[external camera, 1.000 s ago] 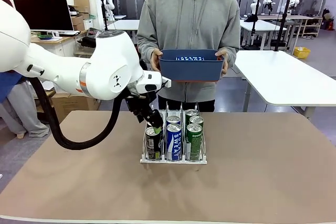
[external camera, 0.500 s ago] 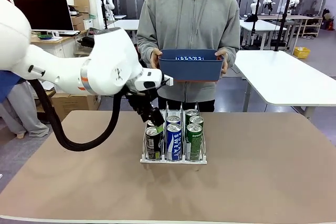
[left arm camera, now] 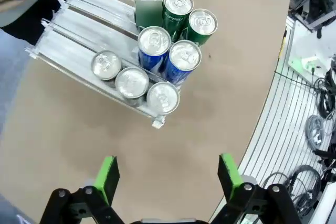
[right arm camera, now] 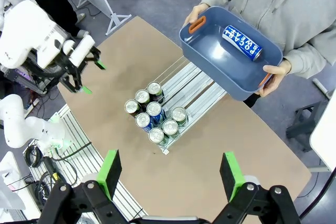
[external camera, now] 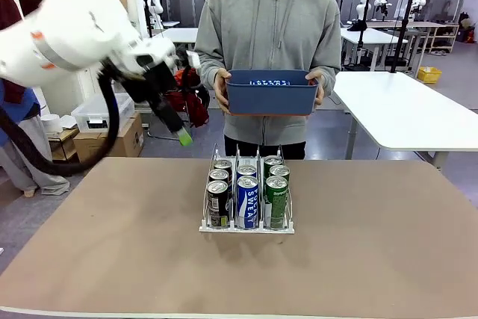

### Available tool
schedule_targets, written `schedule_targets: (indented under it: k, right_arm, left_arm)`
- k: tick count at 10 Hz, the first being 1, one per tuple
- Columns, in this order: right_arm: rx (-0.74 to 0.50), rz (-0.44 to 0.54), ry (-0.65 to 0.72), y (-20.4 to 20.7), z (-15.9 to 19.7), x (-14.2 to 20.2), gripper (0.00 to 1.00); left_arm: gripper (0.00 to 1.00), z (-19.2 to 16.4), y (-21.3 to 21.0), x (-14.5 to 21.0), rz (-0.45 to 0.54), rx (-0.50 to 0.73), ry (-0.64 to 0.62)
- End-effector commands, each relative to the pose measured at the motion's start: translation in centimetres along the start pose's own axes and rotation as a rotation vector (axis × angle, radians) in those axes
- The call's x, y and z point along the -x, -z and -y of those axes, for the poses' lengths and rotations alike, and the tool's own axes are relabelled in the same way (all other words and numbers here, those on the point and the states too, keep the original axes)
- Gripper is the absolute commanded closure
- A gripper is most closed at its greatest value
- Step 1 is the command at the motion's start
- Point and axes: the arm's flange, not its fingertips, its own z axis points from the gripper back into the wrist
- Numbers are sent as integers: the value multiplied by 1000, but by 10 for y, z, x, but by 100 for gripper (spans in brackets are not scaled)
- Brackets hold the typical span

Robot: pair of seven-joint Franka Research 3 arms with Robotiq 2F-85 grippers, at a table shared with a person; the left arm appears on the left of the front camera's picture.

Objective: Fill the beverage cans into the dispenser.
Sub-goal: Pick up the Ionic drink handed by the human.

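Observation:
The dispenser (external camera: 246, 228) stands mid-table with several beverage cans upright in it. Black cans (external camera: 218, 201) fill the left lane, blue-white ones (external camera: 247, 196) the middle, green ones (external camera: 276, 199) the right. My left gripper (external camera: 178, 132) hangs open and empty above the table, up and left of the rack. From the left wrist, the gripper (left arm camera: 168, 177) looks down on the dispenser (left arm camera: 79, 30) and the can tops (left arm camera: 163, 97). My right gripper (right arm camera: 171, 174) is open and empty, high over the dispenser (right arm camera: 194, 82). It also sees the left gripper (right arm camera: 92, 77).
A person at the far side holds a blue bin (external camera: 272, 98) with both hands above the rack's back end. One blue-white can (right arm camera: 242, 41) lies inside the bin (right arm camera: 210, 56). Bare brown tabletop surrounds the rack.
My left gripper has risen from the dispenser's left lane and swung up and left, empty. The black cans stay in the lane. The person and the bin have not moved.

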Motion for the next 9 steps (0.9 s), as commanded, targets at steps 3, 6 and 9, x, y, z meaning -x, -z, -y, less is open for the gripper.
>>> schedule_targets:
  k: [3, 6, 9]
  right_arm:
    - [-5, -5, 4, -1, 0, 3, 0]
    - [-5, -5, 4, -1, 0, 3, 0]
    - [-5, -5, 4, -1, 0, 3, 0]
  left_arm:
    - [0, -2, -91, -6, 125, -69, 37]
    - [0, 7, -160, -13, 232, -138, 1]
    - [0, 8, -174, -16, 232, -164, 20]
